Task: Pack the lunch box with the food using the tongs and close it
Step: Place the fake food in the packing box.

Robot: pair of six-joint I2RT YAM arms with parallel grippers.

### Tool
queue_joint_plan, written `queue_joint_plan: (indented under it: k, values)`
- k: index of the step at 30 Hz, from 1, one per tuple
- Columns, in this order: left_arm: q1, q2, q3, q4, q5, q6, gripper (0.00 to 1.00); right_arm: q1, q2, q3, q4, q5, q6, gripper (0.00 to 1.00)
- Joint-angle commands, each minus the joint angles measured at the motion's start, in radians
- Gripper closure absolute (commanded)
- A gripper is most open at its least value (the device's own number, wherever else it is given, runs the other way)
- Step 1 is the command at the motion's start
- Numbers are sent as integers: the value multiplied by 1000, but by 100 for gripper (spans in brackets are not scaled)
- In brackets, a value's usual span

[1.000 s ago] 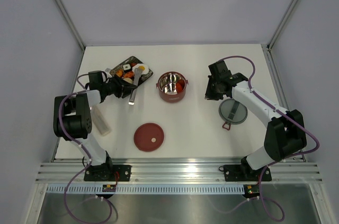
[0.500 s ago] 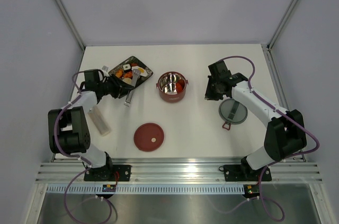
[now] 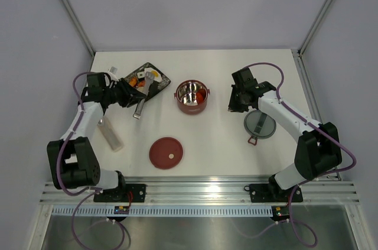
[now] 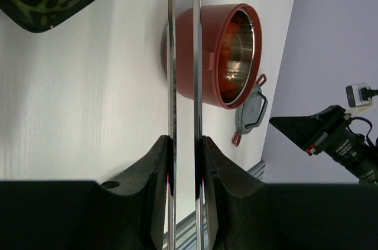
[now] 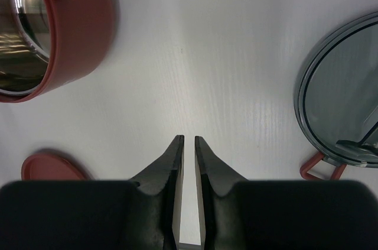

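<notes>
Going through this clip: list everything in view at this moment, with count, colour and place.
lunch box: one, dark red with steel inside, open, mid-table; an orange-red piece inside
tray: one, black, far left of the table
food: several pieces, white egg with yolk in the tongs, orange bits on the tray
tongs: one, silver, held with its tips over the tray
round lid: one, dark red, flat on the near table
clear lid: one, grey with a red clasp, right side
slim flat piece: one, whitish, near left edge
left gripper: closed on the tongs
right gripper: narrow gap, empty, between lunch box and clear lid
</notes>
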Motion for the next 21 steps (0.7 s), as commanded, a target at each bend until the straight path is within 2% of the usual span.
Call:
queue_joint_plan:
  k: [1, 9, 17, 21]
  values:
    - [-2, -92, 89, -80, -5, 114, 100, 8, -30, 30, 1, 4, 4, 81]
    - [-47, -214, 196, -286, -42, 281, 100, 8, -42, 39, -5, 9, 4, 81]
    - [-201, -271, 172, -277, 20, 237, 100, 8, -50, 30, -8, 18, 4, 81]
    - [-269, -265, 136, -277, 4, 222, 100, 8, -60, 20, -10, 21, 5, 80]
